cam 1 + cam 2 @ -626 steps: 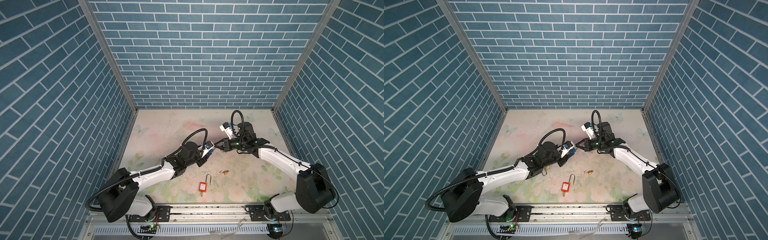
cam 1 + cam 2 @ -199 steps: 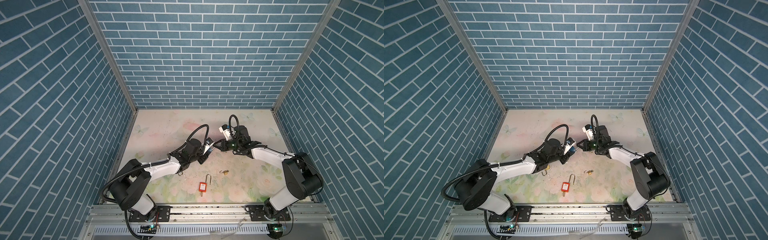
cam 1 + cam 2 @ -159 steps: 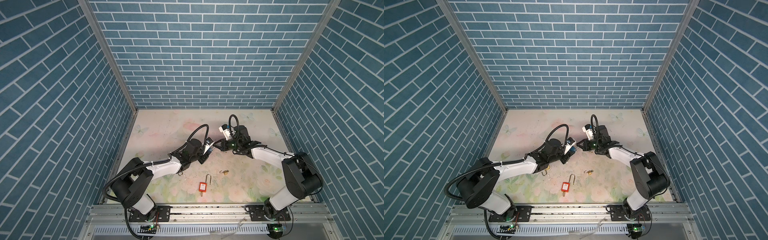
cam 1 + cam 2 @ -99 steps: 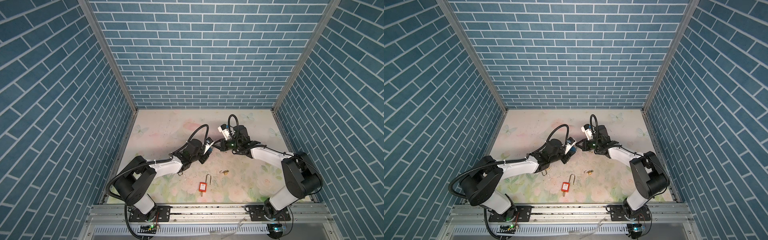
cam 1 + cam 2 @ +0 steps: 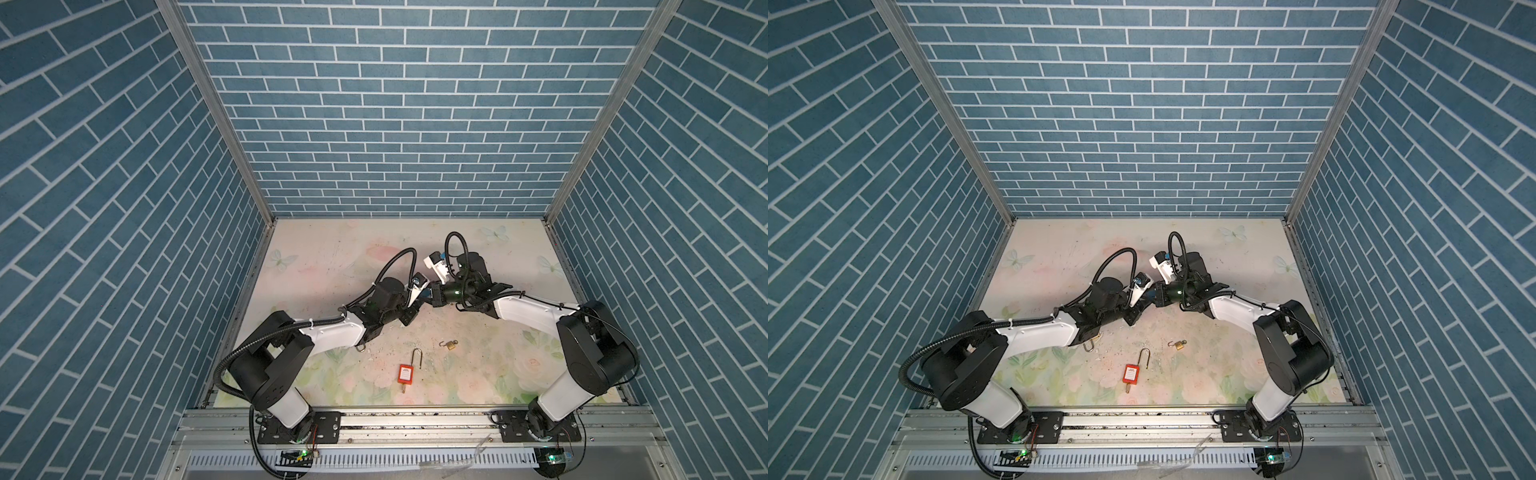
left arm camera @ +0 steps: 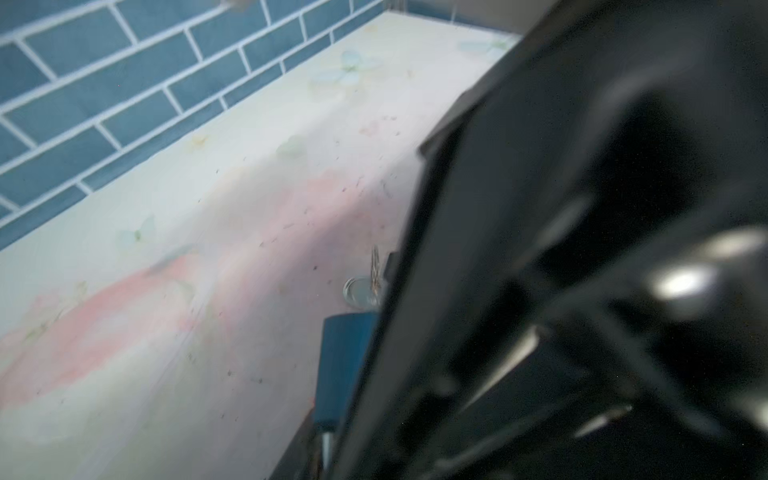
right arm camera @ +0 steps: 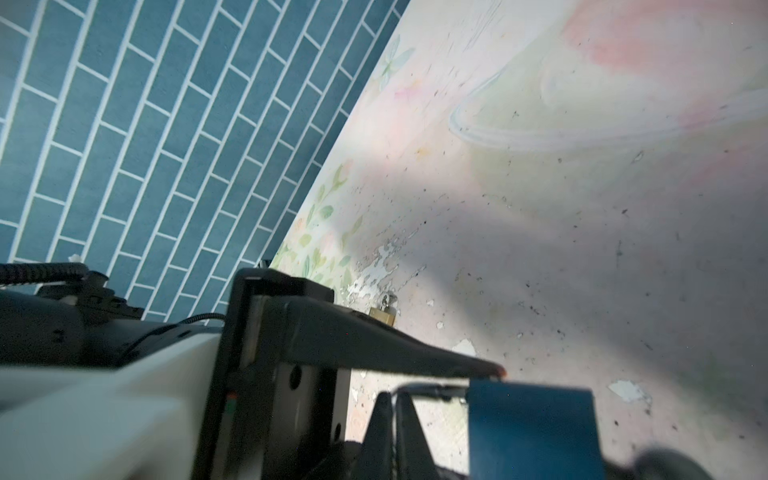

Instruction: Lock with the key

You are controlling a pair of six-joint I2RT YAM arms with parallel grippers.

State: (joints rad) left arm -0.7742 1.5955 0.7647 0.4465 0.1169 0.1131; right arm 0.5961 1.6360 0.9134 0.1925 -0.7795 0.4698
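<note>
In both top views the left gripper [image 5: 419, 302] and right gripper [image 5: 434, 296] meet above the table [image 5: 332, 257]; the left wrist view shows the blue padlock [image 6: 345, 365] and key ring [image 6: 360, 291] beside the right's pressed-together fingers; in the right wrist view, left fingers [image 7: 395, 345] clamp it.

In a top view we see the left hand [image 5: 419, 301] and the right hand [image 5: 434, 296] tip to tip mid-bench [image 5: 332, 257], with a blue padlock [image 5: 425, 293] between them. A red padlock [image 5: 406, 374] lies at their six o'clock and a small brass padlock [image 5: 452, 344] at five.
</note>
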